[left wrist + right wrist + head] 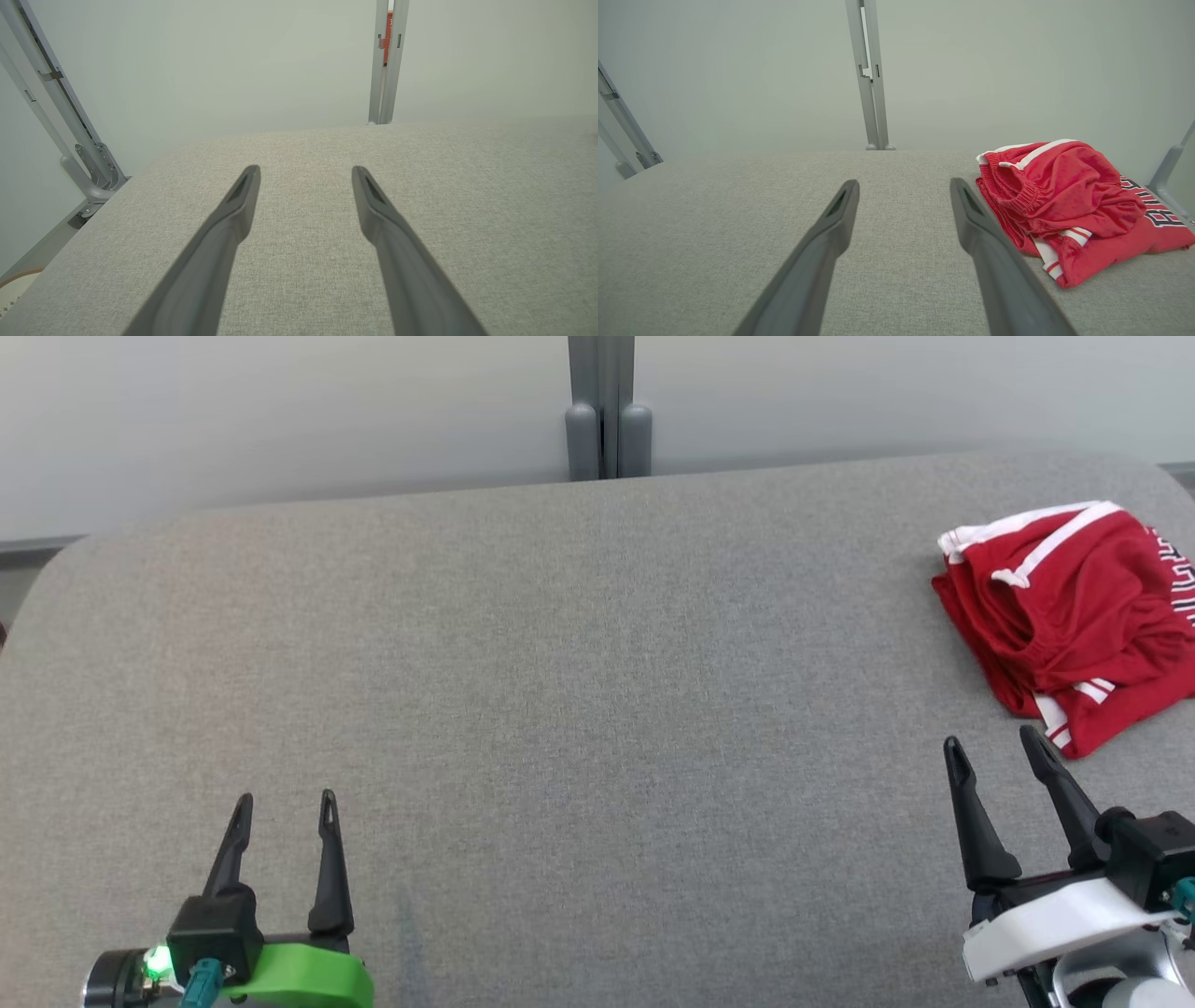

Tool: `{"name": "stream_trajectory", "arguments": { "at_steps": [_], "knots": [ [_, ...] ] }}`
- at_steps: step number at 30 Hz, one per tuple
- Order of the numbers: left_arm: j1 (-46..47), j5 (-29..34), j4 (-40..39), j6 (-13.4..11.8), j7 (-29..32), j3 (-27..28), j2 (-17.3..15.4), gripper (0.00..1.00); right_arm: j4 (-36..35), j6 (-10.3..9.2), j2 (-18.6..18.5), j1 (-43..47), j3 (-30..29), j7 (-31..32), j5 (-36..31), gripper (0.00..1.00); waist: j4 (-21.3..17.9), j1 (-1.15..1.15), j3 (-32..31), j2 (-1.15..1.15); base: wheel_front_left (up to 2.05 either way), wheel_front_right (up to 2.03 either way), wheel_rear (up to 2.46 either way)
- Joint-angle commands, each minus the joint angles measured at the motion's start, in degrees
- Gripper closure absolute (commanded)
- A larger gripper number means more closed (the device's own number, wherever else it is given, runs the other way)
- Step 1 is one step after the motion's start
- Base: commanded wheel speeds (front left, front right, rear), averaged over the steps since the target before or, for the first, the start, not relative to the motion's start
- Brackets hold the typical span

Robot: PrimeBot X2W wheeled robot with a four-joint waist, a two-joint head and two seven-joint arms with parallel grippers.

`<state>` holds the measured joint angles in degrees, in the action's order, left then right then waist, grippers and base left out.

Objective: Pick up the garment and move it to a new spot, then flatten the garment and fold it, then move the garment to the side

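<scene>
The garment (pixel 1074 616) (red, with white stripes and dark lettering along one edge) is lying in a crumpled, loosely doubled heap at the far right of the grey fabric-covered surface (pixel 560 663); its right edge is running out of the head view. The right gripper (pixel 991 737) is showing at the lower right, just beside the heap's near corner; its two dark fingers are standing well apart and gripping nothing. In the right wrist view the garment (pixel 1069 200) is sitting just to the right of the right-hand finger (pixel 973 224), with an elastic waistband showing on top of the pile; whether that finger is brushing the cloth cannot be told. The left gripper (pixel 286 797) is showing at the lower left, well apart from the garment; its fingers are likewise spread and empty, with bare grey fabric lying between them in the left wrist view. A grey metal post (pixel 605 411) is standing behind the surface's far edge, against a pale wall.
</scene>
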<state>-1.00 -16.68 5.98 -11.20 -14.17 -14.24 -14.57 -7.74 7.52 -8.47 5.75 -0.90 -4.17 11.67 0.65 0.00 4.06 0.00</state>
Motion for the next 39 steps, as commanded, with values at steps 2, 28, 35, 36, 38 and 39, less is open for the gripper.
{"name": "stream_trajectory", "arguments": {
  "at_steps": [2, 28, 35, 36, 38, 39],
  "knots": [
    [-1.5, -0.2, 0.19, -0.17, -0.11, -0.28, -0.29, 0.0, -0.58, -0.06, -0.26, 1.75, 0.07, 0.43, -0.32, 0.0, 0.3, 0.0, -2.12, 0.0, 0.0, 0.0, 0.0],
    [-2.94, -1.48, 0.19, 0.04, 0.2, -1.38, -1.23, 0.0, -2.88, -0.06, -0.31, 4.85, -0.32, 1.46, -0.68, 0.0, -0.07, 0.0, -3.77, 0.0, 0.0, 0.0, 0.0],
    [-2.92, -1.76, 0.29, -0.05, 0.32, -1.55, -1.5, 0.0, -2.66, -0.06, -0.24, 4.97, -0.18, 1.24, -0.58, 0.0, -0.09, 0.0, -3.88, 0.0, 0.0, 0.0, 0.0],
    [-2.94, -1.79, 0.29, -0.08, 0.32, -1.59, -1.52, 0.0, -2.65, -0.06, -0.22, 4.97, -0.2, 1.23, -0.49, 0.0, -0.06, 0.0, -3.88, 0.0, 0.0, 0.0, 0.0],
    [-2.91, -1.85, 0.34, -0.11, 0.35, -1.71, -1.54, 0.0, -2.61, -0.06, -0.37, 5.0, -0.22, 1.19, -0.3, 0.0, 0.03, 0.0, -3.91, 0.0, 0.0, 0.0, 0.0],
    [-2.87, -1.86, 0.36, -0.13, 0.34, -1.74, -1.55, 0.0, -2.55, -0.06, -0.43, 4.99, -0.21, 1.22, -0.22, 0.0, 0.05, 0.0, -3.92, 0.0, 0.0, 0.0, 0.0]
  ]
}}
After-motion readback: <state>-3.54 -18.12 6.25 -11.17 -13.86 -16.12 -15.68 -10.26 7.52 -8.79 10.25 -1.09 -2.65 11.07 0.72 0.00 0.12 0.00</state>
